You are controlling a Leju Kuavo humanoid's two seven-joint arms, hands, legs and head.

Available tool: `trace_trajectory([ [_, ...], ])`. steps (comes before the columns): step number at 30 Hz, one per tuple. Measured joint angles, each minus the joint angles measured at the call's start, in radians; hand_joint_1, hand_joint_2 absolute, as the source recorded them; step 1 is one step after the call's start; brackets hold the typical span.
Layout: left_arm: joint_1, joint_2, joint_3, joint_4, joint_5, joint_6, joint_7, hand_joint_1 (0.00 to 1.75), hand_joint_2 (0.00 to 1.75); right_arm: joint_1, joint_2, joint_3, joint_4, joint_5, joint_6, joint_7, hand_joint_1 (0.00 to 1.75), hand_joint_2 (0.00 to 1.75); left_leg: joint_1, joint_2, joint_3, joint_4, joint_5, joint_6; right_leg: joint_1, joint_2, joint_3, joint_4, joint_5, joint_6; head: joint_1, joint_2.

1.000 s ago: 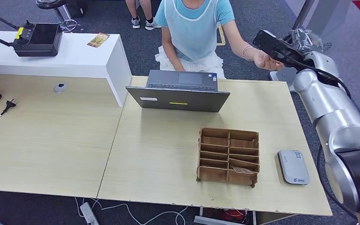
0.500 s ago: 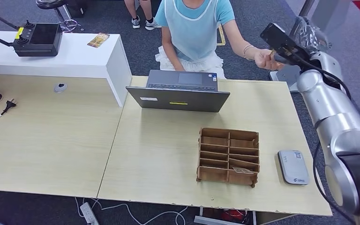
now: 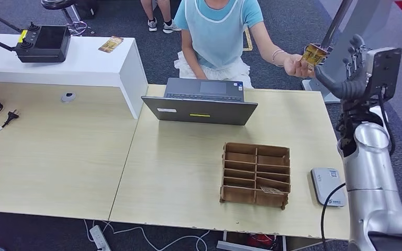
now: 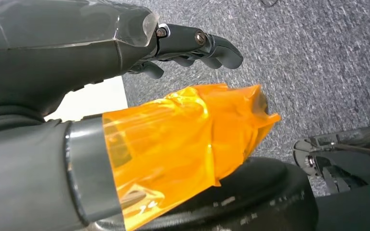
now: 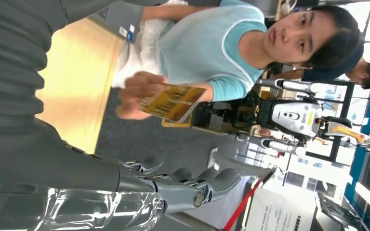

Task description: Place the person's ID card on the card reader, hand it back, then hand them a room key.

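Observation:
The person behind the desk holds a yellow ID card (image 3: 314,54) up in their own hand (image 3: 294,66). My right hand (image 3: 352,73) is raised just right of the card, fingers spread, a small gap away from it and holding nothing. In the right wrist view the ID card (image 5: 173,102) sits in the person's fingers, beyond my empty right hand (image 5: 125,183). The grey card reader (image 3: 328,186) lies near the desk's front right corner. My left hand (image 4: 77,53) hangs over grey carpet with nothing in it, its thumb wrapped in orange film.
A wooden slotted organizer (image 3: 255,172) stands left of the reader, with a card (image 3: 272,189) lying in a front slot. An open laptop (image 3: 199,102) sits at the desk's far edge before the person. A white counter (image 3: 84,65) with a black controller (image 3: 42,44) stands at the far left.
My right hand has drawn back to the right from the person's hand and turned. The yellow card, hidden behind my hand before, now shows in the person's fingers.

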Motion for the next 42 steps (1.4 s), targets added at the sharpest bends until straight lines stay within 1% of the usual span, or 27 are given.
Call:
trace_trajectory([
  [2,0.001,0.0,0.003,0.0,0.004,0.002,0.0,0.0,0.0,0.054,0.0,-0.014,-0.056,-0.026,0.008,-0.002,0.0,1.75,0.0,0.001,0.0,0.0,0.0,0.0,0.0,0.001,0.0,0.0,0.0,0.0,0.0,0.0],
  [4,0.001,0.0,0.007,0.0,0.007,0.003,0.0,0.0,0.0,0.096,0.0,-0.029,-0.105,-0.083,0.029,-0.007,0.0,1.75,0.0,0.001,0.0,0.0,0.0,0.0,0.0,0.001,0.0,0.0,0.0,0.0,0.0,0.0],
  [8,0.004,0.0,0.016,0.0,0.02,0.011,0.005,0.0,0.0,0.225,0.0,-0.06,-0.239,-0.31,0.095,-0.011,0.0,1.75,0.0,-0.001,0.0,0.0,0.0,0.0,0.0,-0.001,0.0,0.0,0.0,0.0,0.0,0.0],
  [10,0.006,0.0,0.022,0.0,0.025,0.017,0.007,0.0,0.0,0.304,0.0,-0.066,-0.318,-0.377,0.116,-0.02,0.0,1.75,0.0,-0.001,0.0,0.0,-0.001,0.0,0.0,-0.001,0.0,0.0,0.0,0.0,0.0,0.0],
  [13,0.007,0.0,0.032,0.0,0.033,0.021,0.007,0.0,0.0,0.418,0.001,-0.067,-0.433,-0.398,0.133,-0.051,0.0,1.75,0.0,0.0,0.0,-0.001,-0.002,0.0,0.0,0.0,0.0,0.0,-0.001,0.0,0.0,0.0],
  [17,0.008,0.001,0.042,0.0,0.041,0.022,0.006,0.0,0.0,0.525,0.002,-0.065,-0.545,-0.379,0.129,-0.084,0.0,1.75,0.0,0.0,0.0,-0.001,-0.002,0.001,0.0,0.0,0.0,0.0,-0.002,0.0,0.0,0.0],
  [19,0.008,0.0,0.046,0.0,0.044,0.022,0.004,0.0,0.0,0.575,0.002,-0.062,-0.59,-0.327,0.103,-0.111,0.0,1.75,0.0,0.0,0.0,-0.001,-0.002,0.001,0.0,-0.001,0.0,0.0,-0.002,0.0,0.0,0.0],
  [22,0.009,0.0,0.055,0.0,0.05,0.022,0.001,0.0,0.0,0.635,0.002,-0.053,-0.639,-0.205,0.056,-0.157,0.0,1.75,0.0,0.001,0.0,-0.001,-0.002,0.001,0.0,0.0,0.0,0.0,-0.002,0.0,0.0,0.0],
  [26,0.008,0.0,0.063,0.0,0.057,0.021,-0.001,0.0,0.0,0.692,0.002,-0.036,-0.689,-0.006,-0.018,-0.207,0.0,1.75,0.0,0.001,0.0,-0.001,-0.002,0.001,0.0,0.0,0.0,0.0,-0.002,0.0,0.0,0.0],
  [28,0.008,-0.001,0.068,0.0,0.06,0.021,-0.002,0.0,0.0,0.723,0.002,-0.021,-0.712,0.086,-0.058,-0.212,0.0,1.75,0.0,0.001,0.0,-0.001,-0.002,0.001,0.0,0.0,0.0,0.0,-0.002,0.0,0.0,0.0],
  [32,0.009,-0.002,0.082,0.0,0.073,0.024,-0.009,0.0,0.0,0.8,0.001,0.017,-0.746,0.254,-0.133,-0.196,0.0,1.75,0.0,0.001,0.0,-0.001,-0.003,0.001,0.0,0.0,0.0,0.0,-0.002,0.0,0.0,0.0],
  [37,0.008,-0.004,0.094,0.0,0.076,0.028,-0.01,0.0,0.0,0.877,0.0,0.061,-0.767,0.386,-0.217,-0.166,0.0,1.75,0.0,0.001,0.0,-0.001,-0.003,0.001,0.0,0.0,0.0,0.0,-0.002,0.0,0.0,0.0],
  [40,0.008,-0.008,0.101,0.0,0.077,0.027,-0.006,0.0,0.0,0.91,0.0,0.085,-0.775,0.487,-0.277,-0.119,0.0,1.75,0.0,0.002,0.0,-0.001,-0.003,0.001,0.0,0.0,0.0,0.0,-0.002,0.0,0.0,0.0],
  [42,0.008,-0.012,0.105,0.0,0.074,0.027,0.0,0.0,0.0,0.931,0.0,0.102,-0.779,0.601,-0.332,-0.06,0.0,1.75,0.0,0.002,0.0,-0.001,-0.003,0.001,0.0,0.0,0.0,0.0,-0.002,0.0,0.0,0.0],
])
